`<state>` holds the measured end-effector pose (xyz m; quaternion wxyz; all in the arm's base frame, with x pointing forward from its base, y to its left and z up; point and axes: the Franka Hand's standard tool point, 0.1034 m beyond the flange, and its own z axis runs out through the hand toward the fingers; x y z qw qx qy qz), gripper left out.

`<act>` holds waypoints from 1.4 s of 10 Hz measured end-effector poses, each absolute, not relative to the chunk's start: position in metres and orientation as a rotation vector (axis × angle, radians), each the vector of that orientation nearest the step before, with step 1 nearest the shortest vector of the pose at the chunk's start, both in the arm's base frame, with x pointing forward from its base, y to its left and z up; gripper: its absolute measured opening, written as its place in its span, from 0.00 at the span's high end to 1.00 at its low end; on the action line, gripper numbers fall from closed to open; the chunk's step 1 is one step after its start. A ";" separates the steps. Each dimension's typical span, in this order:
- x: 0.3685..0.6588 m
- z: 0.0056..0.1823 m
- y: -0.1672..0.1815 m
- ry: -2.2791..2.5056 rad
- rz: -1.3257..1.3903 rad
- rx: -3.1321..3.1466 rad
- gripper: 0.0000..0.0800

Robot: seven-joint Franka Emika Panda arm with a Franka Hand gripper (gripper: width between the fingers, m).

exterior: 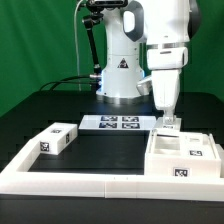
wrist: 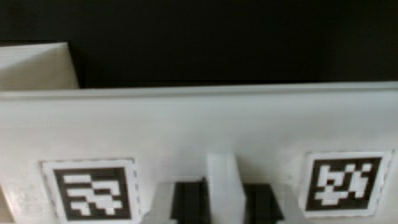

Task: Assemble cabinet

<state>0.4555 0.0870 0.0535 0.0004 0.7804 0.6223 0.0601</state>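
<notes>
Lying nearest in ext. view: long white border rail (exterior: 90,183), running along front edge of black table (exterior: 100,152). Sitting just behind rail, at ext. view's right: cabinet shell (exterior: 200,165), open-topped, w/ b/w tags showing on front wall. Resting well apart from it, at ext. view's left: small white block (exterior: 57,139), also tagged, lying on table.

Hanging straight down over shell's rear part: gripper (exterior: 169,122), tips gripping thin white strip. Showing in wrist view: jaws standing narrow, dark fingers (wrist: 185,203) pressing on both sides of thin white strip (wrist: 222,175) standing upright betw. them. Cannot tell whether strip belongs to shell or is a separate piece. Filling wrist view around strip: white wall (wrist: 196,125) carrying two tags (wrist: 91,190) (wrist: 345,182), one each side of fingers.

Lying farther back on table: marker board (exterior: 118,123), flat, just in front of arm base (exterior: 120,75). Hanging behind everything: green backdrop (exterior: 30,40).
</notes>
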 end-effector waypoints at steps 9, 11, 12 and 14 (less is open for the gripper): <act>0.462 0.053 0.082 1.989 0.172 2.424 0.91; 0.470 0.052 0.072 2.060 0.164 2.361 0.91; 0.473 0.052 0.069 2.078 0.165 2.341 0.91; 0.473 0.052 0.069 2.079 0.168 2.340 0.91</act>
